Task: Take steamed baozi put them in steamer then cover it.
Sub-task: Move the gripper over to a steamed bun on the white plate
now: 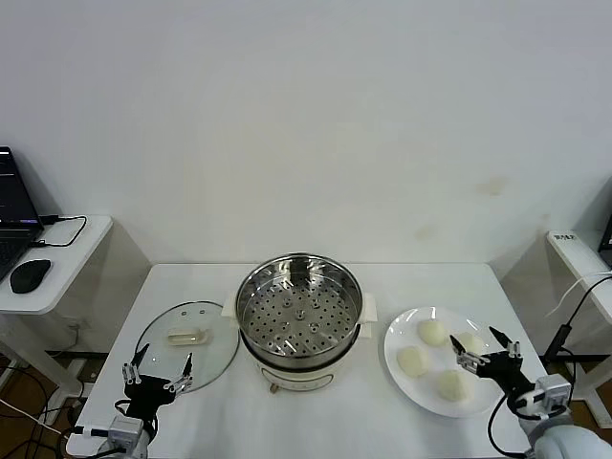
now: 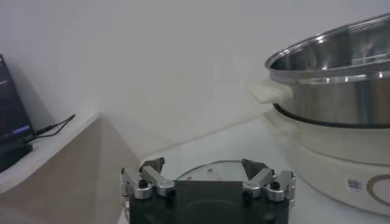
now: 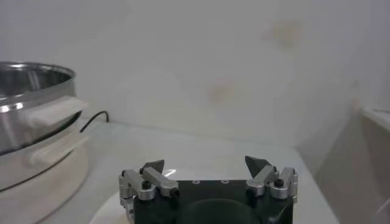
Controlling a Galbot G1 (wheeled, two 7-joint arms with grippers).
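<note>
I have the table (image 1: pixel 316 421) in front of me with the steamer (image 1: pixel 299 311) at its middle, empty: bare perforated bottom, nothing loaded yet. It sits ahead and to the right of my left gripper (image 1: pixel 158 375), ahead and to the left of my right gripper (image 1: pixel 486 352). Nothing of the task looks done; all four buns have to go in, then the cover goes on.

The plate (image 1: pixel 406 382) lies right of the steamer, under and just left of my right gripper. The four baozi (image 1: pixel 432 332) sit on it, the nearest two just beside the fingertips. The right gripper is spread wide and holds nothing; the left one is spread wide and empty too.

The cover (image 1: pixel 187 342) lies flat on the table just ahead of my left gripper, handle up, its rim close to the steamer base.

Off to the far left a side table (image 1: pixel 48 277) carries a laptop (image 1: pixel 14 220) and a mouse (image 1: pixel 30 274), well clear of the work. Nothing stands between plate and steamer, though its rim is tall, so each bun needs a lift over it.
</note>
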